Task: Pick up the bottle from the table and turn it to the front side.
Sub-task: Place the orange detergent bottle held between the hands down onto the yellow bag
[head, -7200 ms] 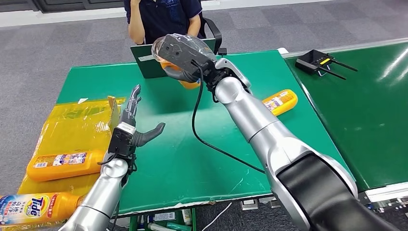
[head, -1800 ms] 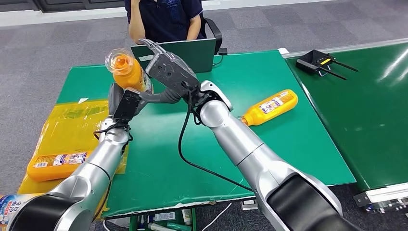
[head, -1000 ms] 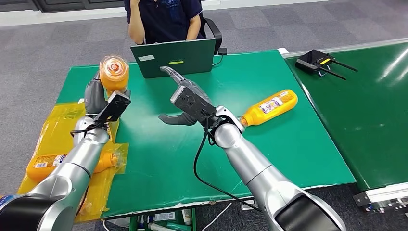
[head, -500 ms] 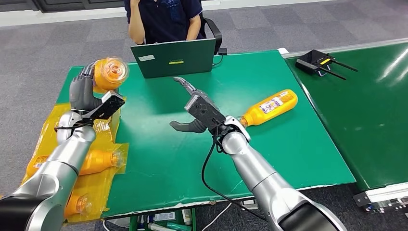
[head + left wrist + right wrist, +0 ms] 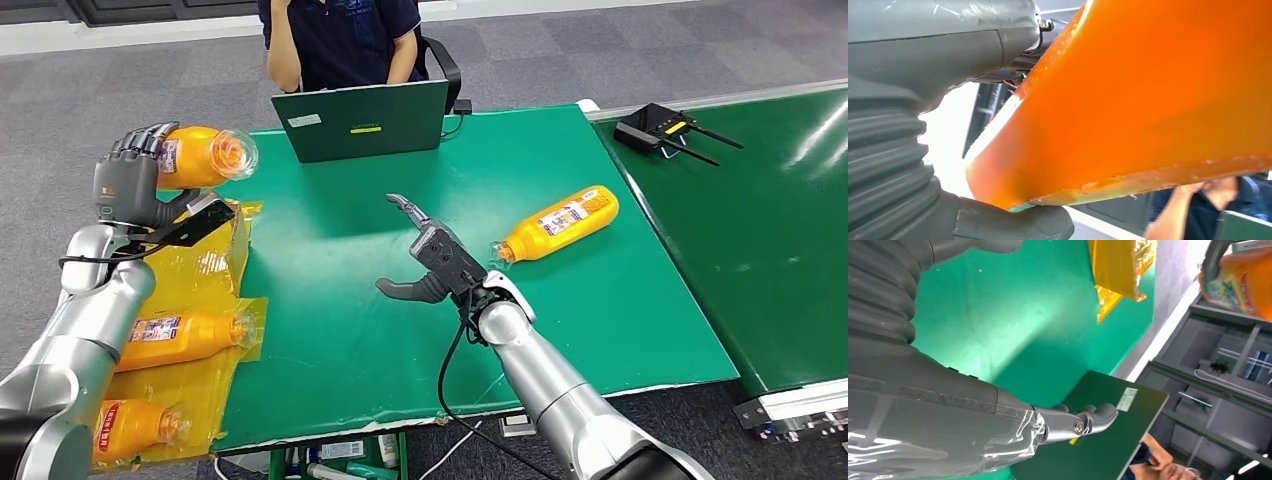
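L hand (image 5: 130, 185) is gripping the bottle (image 5: 200, 157) up in the air, over the bench's (image 5: 340, 330) left edge, above the yellow sheet (image 5: 200, 275). Bottle is lying roughly level, base toward the fingers (image 5: 140, 143), clear cap end pointing toward the laptop (image 5: 360, 120). In the L wrist view the orange body (image 5: 1148, 90) is sitting against the thumb (image 5: 1013, 227) tip, w/ a gap to the ribbed cover. R hand (image 5: 430, 262) is hovering over the middle of the bench w/ nothing in it, fingers spread, thumb sticking out to the side; R wrist view is showing one finger (image 5: 1093, 417) stretched out over the green top toward the laptop. A 2nd bottle (image 5: 558, 222) is lying on its side on the bench just beyond the R hand, cap end toward it, not touching. Two more bottles are lying on the yellow sheet: one (image 5: 185, 335) near the bench edge, another (image 5: 135, 428) closer to the robot, both w/ caps pointing to the bench. A person (image 5: 340, 40) is sitting behind the laptop at the far side. A black device (image 5: 660, 128) w/ antennas is resting on the next bench over to the right.
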You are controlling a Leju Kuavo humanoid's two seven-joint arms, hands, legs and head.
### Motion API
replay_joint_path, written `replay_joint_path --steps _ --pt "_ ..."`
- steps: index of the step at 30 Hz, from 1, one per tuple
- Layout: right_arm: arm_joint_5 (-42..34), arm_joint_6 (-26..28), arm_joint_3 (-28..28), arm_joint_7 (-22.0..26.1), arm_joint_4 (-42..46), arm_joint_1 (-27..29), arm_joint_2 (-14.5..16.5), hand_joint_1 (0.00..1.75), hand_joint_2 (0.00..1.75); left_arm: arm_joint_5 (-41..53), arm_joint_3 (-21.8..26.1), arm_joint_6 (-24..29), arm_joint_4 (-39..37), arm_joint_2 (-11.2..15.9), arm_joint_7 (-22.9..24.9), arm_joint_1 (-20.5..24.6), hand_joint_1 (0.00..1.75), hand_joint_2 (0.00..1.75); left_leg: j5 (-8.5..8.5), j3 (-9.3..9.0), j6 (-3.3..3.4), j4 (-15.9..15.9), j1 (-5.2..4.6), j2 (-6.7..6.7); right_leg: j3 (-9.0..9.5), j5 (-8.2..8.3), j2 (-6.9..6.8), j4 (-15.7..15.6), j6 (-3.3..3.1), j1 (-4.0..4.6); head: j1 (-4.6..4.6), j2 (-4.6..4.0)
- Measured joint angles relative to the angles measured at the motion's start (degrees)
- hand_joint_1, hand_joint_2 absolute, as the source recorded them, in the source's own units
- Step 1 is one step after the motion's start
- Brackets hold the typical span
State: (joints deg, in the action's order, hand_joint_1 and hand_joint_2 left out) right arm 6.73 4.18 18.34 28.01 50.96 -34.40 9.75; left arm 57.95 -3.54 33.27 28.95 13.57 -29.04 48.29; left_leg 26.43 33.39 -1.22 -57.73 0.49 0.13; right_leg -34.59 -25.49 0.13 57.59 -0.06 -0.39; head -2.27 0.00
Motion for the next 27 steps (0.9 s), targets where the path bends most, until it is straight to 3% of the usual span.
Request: replay_joint_path --steps 15,23,27 --pt "-0.1 0.0 0.0 0.0 0.8 1.4 -1.1 0.0 1.75 4.8 -0.1 -0.3 -0.4 2.1 4.0 0.2 1.75 1.75 0.0 0.0 0.0 0.0 0.0 0.0 -0.01 0.0 0.01 0.0 0.0 -0.01 0.0 0.0" --pt "0.3 0.0 -0.7 -0.3 1.7 2.2 -1.5 0.0 1.75 15.2 -2.1 -6.4 -1.7 4.2 14.1 1.9 1.75 1.75 0.0 0.0 0.0 0.0 0.0 0.01 -0.01 0.0 0.03 0.0 0.0 0.0 0.0 -0.01" --pt "1.0 0.0 -0.9 -1.0 2.6 2.9 -1.7 0.0 1.75 18.6 -3.3 -9.8 -2.6 5.7 16.4 2.4 1.75 1.75 0.0 0.01 0.0 0.0 0.0 0.03 -0.03 0.0 0.07 0.0 0.0 0.0 0.0 0.0"
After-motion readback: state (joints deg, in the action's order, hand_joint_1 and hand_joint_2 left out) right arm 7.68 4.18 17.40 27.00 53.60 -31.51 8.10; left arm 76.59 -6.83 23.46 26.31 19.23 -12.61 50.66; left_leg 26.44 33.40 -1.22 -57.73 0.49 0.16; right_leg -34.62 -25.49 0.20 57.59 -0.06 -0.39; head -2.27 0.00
